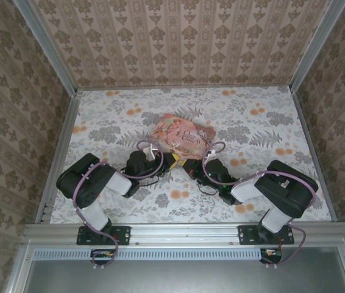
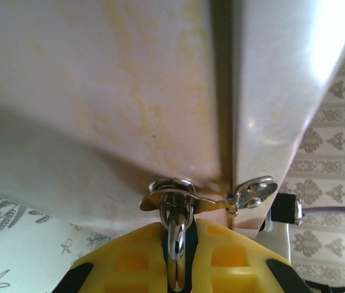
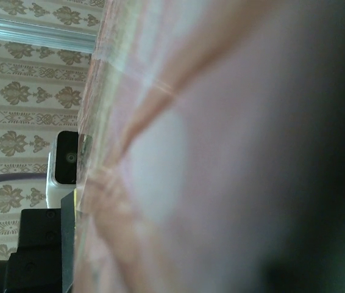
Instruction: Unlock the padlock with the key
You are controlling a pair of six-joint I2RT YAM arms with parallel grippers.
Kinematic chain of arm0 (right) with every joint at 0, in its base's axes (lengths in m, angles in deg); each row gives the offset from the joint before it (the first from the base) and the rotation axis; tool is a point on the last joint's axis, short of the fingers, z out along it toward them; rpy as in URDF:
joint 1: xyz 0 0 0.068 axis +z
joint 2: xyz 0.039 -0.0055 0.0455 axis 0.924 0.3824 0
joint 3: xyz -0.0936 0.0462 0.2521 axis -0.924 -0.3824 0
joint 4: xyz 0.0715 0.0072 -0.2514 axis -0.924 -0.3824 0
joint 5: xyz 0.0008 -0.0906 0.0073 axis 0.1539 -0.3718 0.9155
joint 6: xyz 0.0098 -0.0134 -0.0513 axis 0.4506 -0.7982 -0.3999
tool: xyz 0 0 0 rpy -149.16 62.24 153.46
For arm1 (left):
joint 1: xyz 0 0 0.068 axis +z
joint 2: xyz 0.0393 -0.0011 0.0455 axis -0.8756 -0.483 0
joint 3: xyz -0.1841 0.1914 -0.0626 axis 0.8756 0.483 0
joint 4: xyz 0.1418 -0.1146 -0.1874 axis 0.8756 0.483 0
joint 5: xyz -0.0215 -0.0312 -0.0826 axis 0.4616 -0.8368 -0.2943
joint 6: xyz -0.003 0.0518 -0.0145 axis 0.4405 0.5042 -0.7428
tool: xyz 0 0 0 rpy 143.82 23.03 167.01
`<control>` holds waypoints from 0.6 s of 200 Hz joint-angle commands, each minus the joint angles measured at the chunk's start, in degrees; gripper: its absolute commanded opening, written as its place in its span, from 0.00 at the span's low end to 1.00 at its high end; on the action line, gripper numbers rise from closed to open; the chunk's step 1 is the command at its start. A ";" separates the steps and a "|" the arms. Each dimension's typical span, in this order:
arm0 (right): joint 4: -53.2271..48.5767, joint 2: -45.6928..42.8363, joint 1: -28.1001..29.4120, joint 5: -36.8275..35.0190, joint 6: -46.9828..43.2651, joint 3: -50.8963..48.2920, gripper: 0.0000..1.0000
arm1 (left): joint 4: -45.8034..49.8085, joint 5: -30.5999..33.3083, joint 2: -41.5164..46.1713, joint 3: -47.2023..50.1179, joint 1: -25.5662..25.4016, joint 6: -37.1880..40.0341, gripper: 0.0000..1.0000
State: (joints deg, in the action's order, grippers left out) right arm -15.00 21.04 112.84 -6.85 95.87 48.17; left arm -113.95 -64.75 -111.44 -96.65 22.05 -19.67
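1. I see the left gripper with its yellow fingers closed on the silver shackle of the small metal padlock
2. Just above those fingertips the shackle passes through the silver hasp of the pink illustrated rectangular tin; the lock body is hidden
3. The right gripper is closed, hard against the tin beside the left fingers; I cannot tell whether it holds anything

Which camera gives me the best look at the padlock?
The left wrist view: the padlock hangs by its silver loop from the clasp on the tin, close up, between yellow fingers. From above, it's too small to make out by the tin's near edge. The right wrist camera faces the blurred tin up close.
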 commanded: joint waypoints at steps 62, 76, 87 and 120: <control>3.13 2.06 -3.16 7.77 -8.67 3.03 0.00 | -5.43 -4.69 3.01 -1.36 -4.35 -1.67 0.00; -2.98 0.54 -3.87 10.02 -12.68 4.80 0.00 | -5.40 -4.70 3.16 -1.05 -4.26 -1.54 0.00; -6.94 -0.59 -4.10 10.94 -15.29 6.02 0.00 | -5.48 -4.80 3.25 -0.88 -4.22 -1.45 0.00; -9.71 -1.24 -4.32 12.34 -16.21 7.70 0.00 | -5.38 -4.86 3.43 -0.69 -4.17 -1.19 0.00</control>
State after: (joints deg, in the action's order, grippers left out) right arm -21.82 20.30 108.25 2.05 83.63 52.22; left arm -113.92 -59.88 -110.70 -96.65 21.33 -20.76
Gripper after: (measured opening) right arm 0.067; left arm 0.097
